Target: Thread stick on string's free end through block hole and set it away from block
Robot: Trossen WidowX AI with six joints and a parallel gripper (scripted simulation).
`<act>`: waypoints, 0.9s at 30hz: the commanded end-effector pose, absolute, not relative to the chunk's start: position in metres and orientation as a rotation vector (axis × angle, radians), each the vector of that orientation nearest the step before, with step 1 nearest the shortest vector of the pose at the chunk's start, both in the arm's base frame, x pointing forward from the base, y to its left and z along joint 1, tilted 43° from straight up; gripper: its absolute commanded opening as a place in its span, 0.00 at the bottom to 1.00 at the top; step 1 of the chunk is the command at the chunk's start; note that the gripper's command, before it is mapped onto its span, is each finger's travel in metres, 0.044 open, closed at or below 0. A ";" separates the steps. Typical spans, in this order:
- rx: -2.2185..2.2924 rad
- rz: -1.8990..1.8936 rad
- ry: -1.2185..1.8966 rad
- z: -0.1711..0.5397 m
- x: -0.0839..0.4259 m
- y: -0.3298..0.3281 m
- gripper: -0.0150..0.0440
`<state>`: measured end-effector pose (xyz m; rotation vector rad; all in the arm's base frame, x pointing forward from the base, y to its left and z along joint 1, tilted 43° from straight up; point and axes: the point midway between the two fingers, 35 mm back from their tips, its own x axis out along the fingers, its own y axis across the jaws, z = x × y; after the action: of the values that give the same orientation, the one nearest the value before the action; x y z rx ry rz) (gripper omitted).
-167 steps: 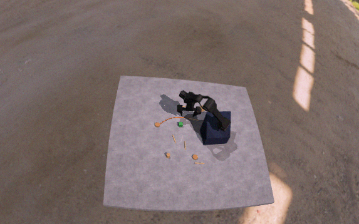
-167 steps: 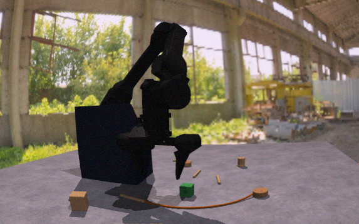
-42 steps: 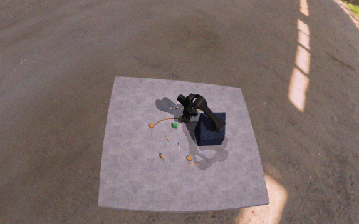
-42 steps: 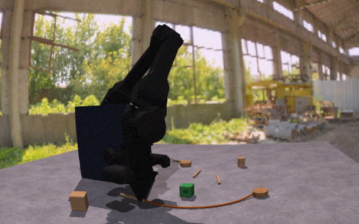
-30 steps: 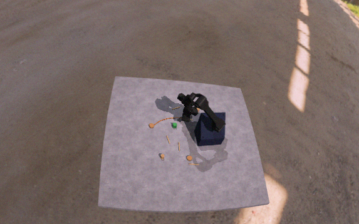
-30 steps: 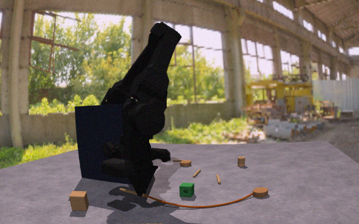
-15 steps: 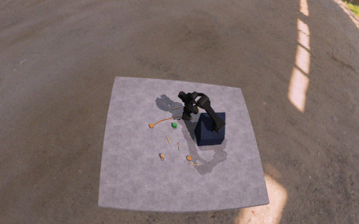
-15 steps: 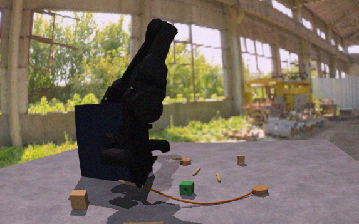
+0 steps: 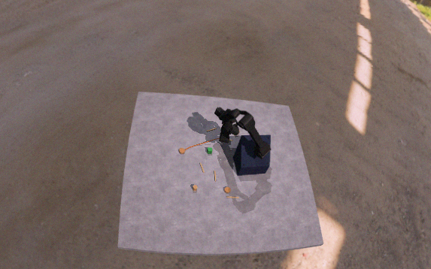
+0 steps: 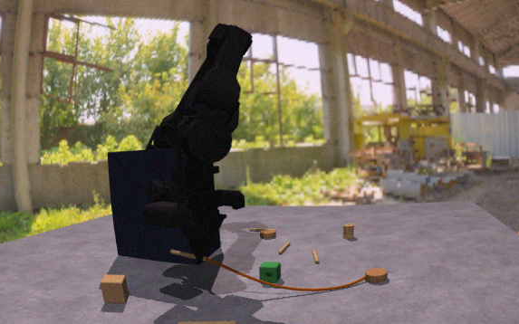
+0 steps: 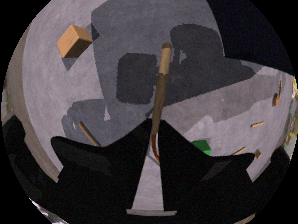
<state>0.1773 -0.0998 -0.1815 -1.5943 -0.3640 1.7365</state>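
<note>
The green block (image 9: pixel 210 150) (image 10: pixel 274 268) (image 11: pixel 201 146) stands on the table; its hole shows in the exterior view. The wooden button (image 9: pixel 181 151) (image 10: pixel 376 275) lies on the table. The orange string (image 9: pixel 201 144) (image 10: pixel 306 290) runs from it, hanging in a shallow curve and passing outside the block. My gripper (image 9: pixel 223 140) (image 10: pixel 201 258) (image 11: pixel 155 123) is shut on the string's stick (image 10: pixel 179 253) (image 11: pixel 162 75), near its string end. The stick is lifted above the table, its free end pointing away from the button. The gripper is beside the block, apart from it.
A dark box (image 9: pixel 254 158) (image 10: pixel 139 204) stands by the arm. A wooden cube (image 10: pixel 115 290) (image 11: pixel 74 42) is near the gripper. Loose sticks (image 9: pixel 211 130) (image 9: pixel 201 167) (image 9: pixel 215 176), a wooden disc (image 9: pixel 227 190) (image 10: pixel 268 233) and a small cylinder (image 9: pixel 195 187) (image 10: pixel 348 231) lie around.
</note>
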 end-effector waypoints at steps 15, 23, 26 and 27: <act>-1.761 1.744 -0.585 -0.183 0.183 -0.104 0.25; -1.954 1.728 -0.875 -0.185 0.190 -0.107 0.25; -2.023 1.713 -0.988 -0.186 0.193 -0.109 0.25; -2.046 1.707 -1.026 -0.186 0.194 -0.109 0.25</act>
<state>0.1887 -0.1069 -0.1854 -1.9596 -0.8902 1.7314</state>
